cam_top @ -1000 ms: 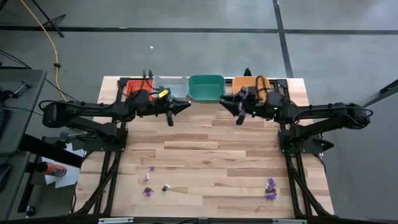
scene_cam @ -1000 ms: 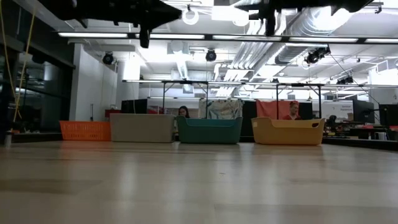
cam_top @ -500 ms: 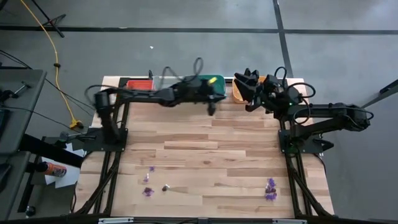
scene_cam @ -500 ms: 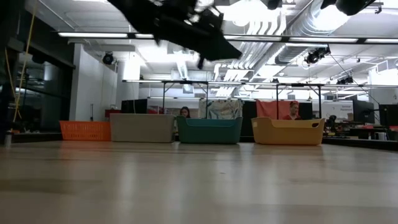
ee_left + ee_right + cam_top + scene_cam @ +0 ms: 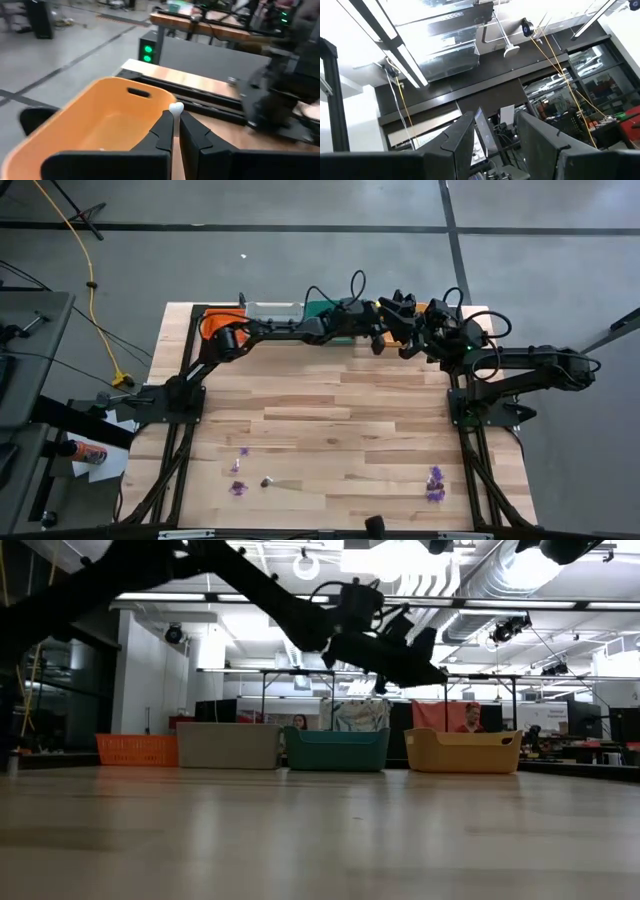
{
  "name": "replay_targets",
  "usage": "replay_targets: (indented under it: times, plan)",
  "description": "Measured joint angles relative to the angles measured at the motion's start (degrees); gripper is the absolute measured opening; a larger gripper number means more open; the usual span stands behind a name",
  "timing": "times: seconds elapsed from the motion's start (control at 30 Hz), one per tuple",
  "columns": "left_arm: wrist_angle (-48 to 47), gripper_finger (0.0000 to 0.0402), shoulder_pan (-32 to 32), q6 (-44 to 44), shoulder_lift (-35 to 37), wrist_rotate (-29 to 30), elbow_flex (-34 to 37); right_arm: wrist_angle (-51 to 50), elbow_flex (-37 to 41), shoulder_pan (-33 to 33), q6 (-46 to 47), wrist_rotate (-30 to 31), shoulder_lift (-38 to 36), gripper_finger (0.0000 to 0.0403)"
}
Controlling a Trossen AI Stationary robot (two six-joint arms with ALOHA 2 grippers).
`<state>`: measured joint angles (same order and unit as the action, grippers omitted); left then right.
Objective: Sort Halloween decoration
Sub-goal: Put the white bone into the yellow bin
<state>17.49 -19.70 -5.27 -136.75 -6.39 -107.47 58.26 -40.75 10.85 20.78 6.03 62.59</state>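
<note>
The left end effector is clamped on a small whitish trinket, held above the orange tray at the far edge of the desk. The right end effector is raised beside that tray, its fingers apart and holding nothing, pointing toward the ceiling. More trinkets, mostly purple, lie scattered near the desk's front edge.

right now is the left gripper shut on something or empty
Shut on a pale whitish trinket: the left wrist view shows it pinched at the tips of the left gripper, above the orange tray.
</note>
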Motion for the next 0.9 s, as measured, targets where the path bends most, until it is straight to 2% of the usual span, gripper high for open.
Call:
replay_targets:
  times: [0.2, 0.5, 0.7, 0.9]
  plan:
    - [-2.02, 0.0029, -1.35, 0.23, -2.25, 4.79, -3.53, -0.02, 0.00, 0.00, 0.19, 0.01, 0.00, 0.0145]
    - [-4.90, 0.0130, -2.17, 2.52, -1.71, 5.87, -3.68, -0.13, 0.00, 0.00, -0.28, 0.00, 0.00, 0.0145]
    - [-17.99, 0.0177, -2.50, 7.03, 4.37, 5.33, -3.68, -0.12, 0.00, 0.00, -0.44, 0.01, 0.00, 0.0145]
    - [-34.83, 0.0172, -4.95, 14.75, 14.95, 5.17, -3.68, -0.11, 0.00, 0.00, -2.38, 0.01, 0.02, 0.0145]
